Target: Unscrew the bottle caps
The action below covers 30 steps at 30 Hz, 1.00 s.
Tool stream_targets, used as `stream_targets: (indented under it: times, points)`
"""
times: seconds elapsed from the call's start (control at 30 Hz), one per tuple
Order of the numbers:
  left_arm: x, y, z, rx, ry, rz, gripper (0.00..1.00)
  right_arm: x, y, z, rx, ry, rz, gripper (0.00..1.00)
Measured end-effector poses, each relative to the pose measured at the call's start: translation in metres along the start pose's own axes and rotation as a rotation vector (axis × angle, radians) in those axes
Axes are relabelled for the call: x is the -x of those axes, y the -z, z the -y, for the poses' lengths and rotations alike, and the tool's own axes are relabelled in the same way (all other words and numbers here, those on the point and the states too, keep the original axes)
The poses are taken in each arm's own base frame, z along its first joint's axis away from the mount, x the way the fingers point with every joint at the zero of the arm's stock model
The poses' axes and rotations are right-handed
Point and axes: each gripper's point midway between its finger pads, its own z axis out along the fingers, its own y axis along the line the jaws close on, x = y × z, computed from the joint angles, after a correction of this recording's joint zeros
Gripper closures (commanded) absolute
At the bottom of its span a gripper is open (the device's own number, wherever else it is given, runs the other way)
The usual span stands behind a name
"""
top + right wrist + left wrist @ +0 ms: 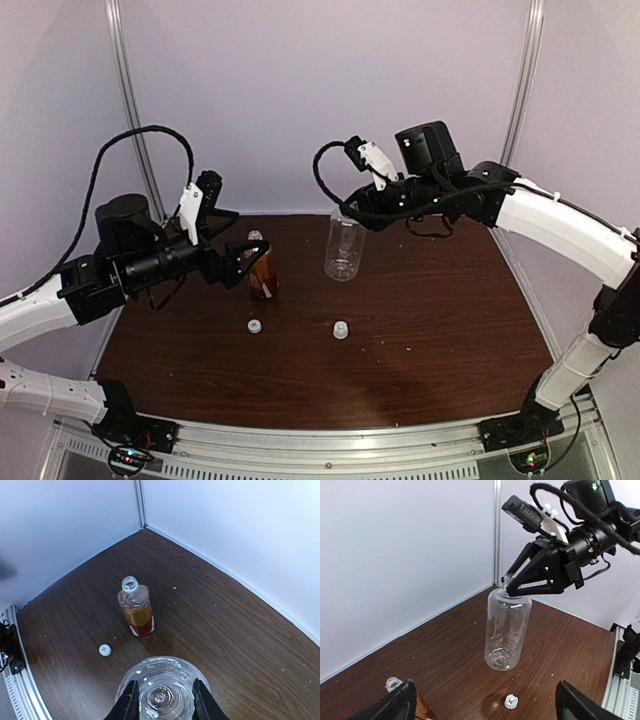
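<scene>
A clear bottle (506,630) is seen held upright and uncapped above the brown table (445,655), in the right of the scene. Its neck is clamped from above by the right tool (509,583). A whitish cap (510,700) is seen lying on the table a short way from the bottle's base, on the side towards the left tool (485,692), whose fingers (395,705) are spread wide with nothing between them. Beside the far finger a whitish ring (393,683) and an orange sliver (422,707) are seen; whether the ring is a cap or a bottle mouth cannot be told.
</scene>
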Motion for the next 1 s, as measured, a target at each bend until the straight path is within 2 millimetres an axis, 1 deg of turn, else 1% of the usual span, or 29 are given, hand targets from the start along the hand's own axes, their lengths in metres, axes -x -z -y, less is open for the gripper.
stream_targets:
  times: [0.13, 0.27, 0.5, 0.6, 0.77, 1.0]
  points:
    - [0.000, 0.009, -0.016, 0.092, 0.005, 0.009, 0.02, -0.009, -0.021, 0.021, -0.089, -0.014, -0.015, 1.00]
    - [-0.004, 0.012, -0.027, 0.156, 0.012, -0.009, 0.02, -0.026, -0.050, 0.041, -0.165, -0.019, -0.046, 1.00]
    - [-0.014, 0.013, -0.034, 0.198, 0.025, -0.040, 0.02, -0.057, -0.098, 0.064, -0.255, -0.015, -0.091, 1.00]
    - [-0.015, 0.014, -0.036, 0.209, 0.029, -0.043, 0.02, -0.067, -0.113, 0.070, -0.275, -0.014, -0.102, 1.00]
    - [-0.020, 0.015, -0.037, 0.220, 0.030, -0.058, 0.02, -0.074, -0.126, 0.075, -0.288, -0.020, -0.093, 1.00]
    - [-0.023, 0.015, -0.038, 0.223, 0.030, -0.068, 0.02, -0.073, -0.133, 0.078, -0.290, -0.033, -0.068, 1.00]
